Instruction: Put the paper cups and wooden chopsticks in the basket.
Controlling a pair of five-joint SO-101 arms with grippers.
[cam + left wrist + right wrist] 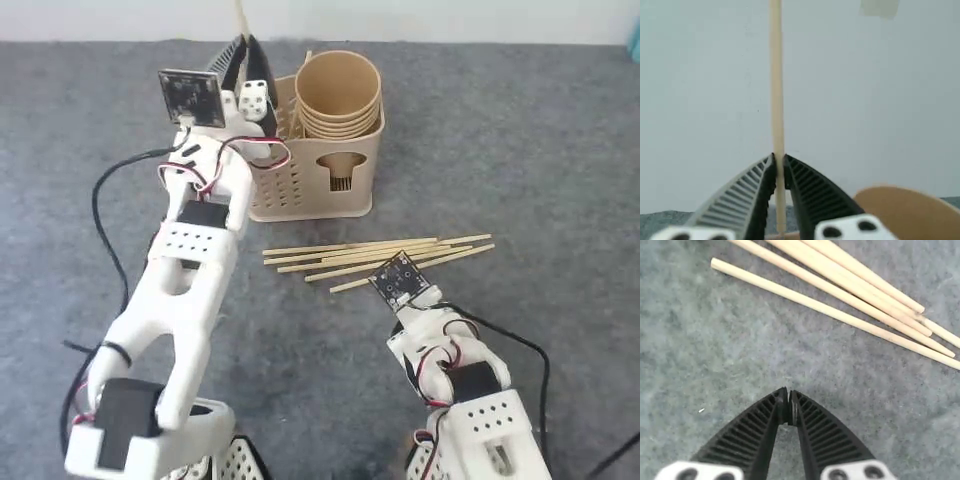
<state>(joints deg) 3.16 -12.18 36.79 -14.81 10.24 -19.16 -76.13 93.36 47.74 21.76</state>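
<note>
A beige slotted basket stands at the back of the grey mat with a stack of paper cups inside it. My left gripper hovers at the basket's left rim, shut on a wooden chopstick that stands upright between its fingers; the cup rim lies just beside it. Several more wooden chopsticks lie in a loose bundle on the mat in front of the basket. My right gripper is shut and empty, low over the mat just short of those chopsticks.
The grey mat stretches open to the right of the basket and in front of the chopsticks. Black cables trail along the left arm. A pale wall lies behind the mat.
</note>
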